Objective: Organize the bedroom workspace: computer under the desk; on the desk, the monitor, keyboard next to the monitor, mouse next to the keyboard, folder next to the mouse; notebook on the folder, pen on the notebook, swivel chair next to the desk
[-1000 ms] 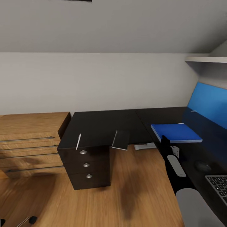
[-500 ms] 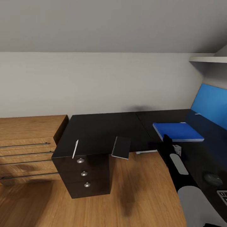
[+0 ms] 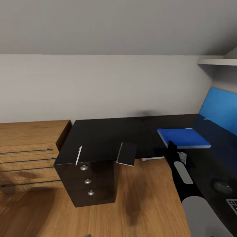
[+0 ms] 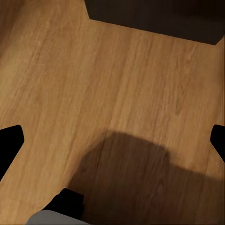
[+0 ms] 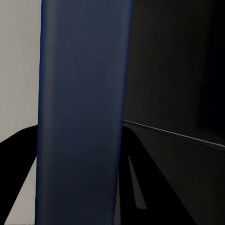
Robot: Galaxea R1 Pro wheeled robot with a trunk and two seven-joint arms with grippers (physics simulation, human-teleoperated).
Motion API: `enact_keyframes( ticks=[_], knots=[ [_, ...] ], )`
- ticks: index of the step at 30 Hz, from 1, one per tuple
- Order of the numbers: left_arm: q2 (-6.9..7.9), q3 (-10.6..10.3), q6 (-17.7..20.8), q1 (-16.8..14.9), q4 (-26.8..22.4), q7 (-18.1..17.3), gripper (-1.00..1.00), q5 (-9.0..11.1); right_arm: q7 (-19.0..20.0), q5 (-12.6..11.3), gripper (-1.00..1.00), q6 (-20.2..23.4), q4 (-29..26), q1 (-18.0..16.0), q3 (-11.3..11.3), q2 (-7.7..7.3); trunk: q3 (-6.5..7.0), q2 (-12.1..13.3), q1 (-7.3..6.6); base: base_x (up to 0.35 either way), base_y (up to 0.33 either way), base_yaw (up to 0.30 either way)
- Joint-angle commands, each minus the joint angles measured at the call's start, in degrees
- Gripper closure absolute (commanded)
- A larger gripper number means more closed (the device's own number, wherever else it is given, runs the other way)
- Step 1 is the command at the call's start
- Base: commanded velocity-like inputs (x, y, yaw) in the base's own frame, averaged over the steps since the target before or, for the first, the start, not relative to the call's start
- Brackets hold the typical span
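Observation:
The blue folder (image 3: pixel 186 137) sits flat just over the right wing of the black desk (image 3: pixel 105 135). My right gripper (image 3: pixel 171 144) is shut on its near left edge. In the right wrist view the folder (image 5: pixel 82 93) is a wide blue band between the black fingers (image 5: pixel 18 159). The dark grey notebook (image 3: pixel 126 153) overhangs the desk's front edge, and the white pen (image 3: pixel 79 155) lies at the front left edge. The mouse (image 3: pixel 223 187) and a corner of the keyboard (image 3: pixel 233 203) are at the right. My left gripper (image 4: pixel 112 140) hangs open above the wooden floor.
A light wooden drawer chest (image 3: pixel 29 151) stands left of the desk's black drawer unit (image 3: pixel 89 181). The blue back panel (image 3: pixel 219 112) and a white shelf (image 3: pixel 217 61) are at the right. Wooden floor (image 3: pixel 144 197) lies in front of the desk.
The head view shifted early on, which is camera motion. In the last half second my right arm and the folder slid slightly left over the desk.

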Motion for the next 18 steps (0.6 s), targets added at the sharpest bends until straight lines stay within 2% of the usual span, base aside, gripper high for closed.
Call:
enact_keyframes(
  ticks=[1,6,18],
  knots=[
    [0.05,-0.3,-0.7,-0.1,0.0,0.3,-1.0,0.6,-0.2,-0.6,1.0,-0.3,-0.1,0.0,0.1,-0.02,-0.05,0.0,0.0,0.0,0.0,0.0],
    [0.07,-0.3,-2.4,-0.1,0.0,0.3,-1.0,0.6,-0.4,-0.6,1.0,-0.3,-0.1,0.0,0.1,0.0,-0.16,0.0,0.0,0.0,0.0,-0.146],
    [0.06,-0.3,-5.4,-0.1,0.0,0.3,-1.0,0.6,-0.5,-0.6,1.0,-0.2,-0.1,0.0,0.1,0.0,-0.63,0.0,0.0,0.0,0.0,-0.238]
  ],
)
